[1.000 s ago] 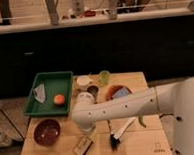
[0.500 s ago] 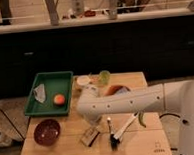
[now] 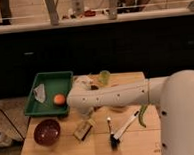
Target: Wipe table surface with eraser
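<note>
The eraser (image 3: 84,129), a small tan block with a dark base, lies on the light wooden table surface (image 3: 65,152) in its front middle, just right of a dark red bowl. My gripper (image 3: 86,117) hangs at the end of the white arm that reaches in from the right. It is directly over the far edge of the eraser and seems to touch it. The arm hides the contact itself.
A dark red bowl (image 3: 46,131) stands at the front left. A green tray (image 3: 46,78) at the back left holds an orange ball (image 3: 59,98) and a white wrapper (image 3: 40,91). A black-bristled brush (image 3: 122,130), a green pepper (image 3: 142,117) and a green cup (image 3: 104,77) are to the right.
The eraser has slid from near the table's front edge toward the middle, first right, then back left. The gripper end of the arm moved with it, away from the front edge.
</note>
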### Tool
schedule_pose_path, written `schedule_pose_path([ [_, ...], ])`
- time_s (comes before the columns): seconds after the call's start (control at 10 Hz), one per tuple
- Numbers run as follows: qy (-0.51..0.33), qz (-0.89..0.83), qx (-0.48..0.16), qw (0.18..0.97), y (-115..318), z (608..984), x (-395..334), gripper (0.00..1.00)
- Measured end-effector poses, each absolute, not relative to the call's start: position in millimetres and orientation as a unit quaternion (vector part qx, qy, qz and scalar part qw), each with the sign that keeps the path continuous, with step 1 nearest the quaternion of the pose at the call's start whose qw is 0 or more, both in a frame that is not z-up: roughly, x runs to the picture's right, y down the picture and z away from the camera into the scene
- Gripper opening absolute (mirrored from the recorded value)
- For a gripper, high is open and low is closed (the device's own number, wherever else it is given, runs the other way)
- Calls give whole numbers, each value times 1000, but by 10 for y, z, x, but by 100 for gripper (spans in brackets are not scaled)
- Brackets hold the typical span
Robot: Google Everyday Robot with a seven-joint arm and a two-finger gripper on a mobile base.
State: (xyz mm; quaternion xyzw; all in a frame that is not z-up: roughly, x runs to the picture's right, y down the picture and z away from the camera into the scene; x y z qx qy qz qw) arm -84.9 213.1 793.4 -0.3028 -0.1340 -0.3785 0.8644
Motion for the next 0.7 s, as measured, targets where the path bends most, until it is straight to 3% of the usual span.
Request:
schedule_pose_path([
  [0.4,-161,-403,-306,847,2417,7775,-1055,1],
  [0.7,-148,-389,-309,855,2486,7657,-700,1],
])
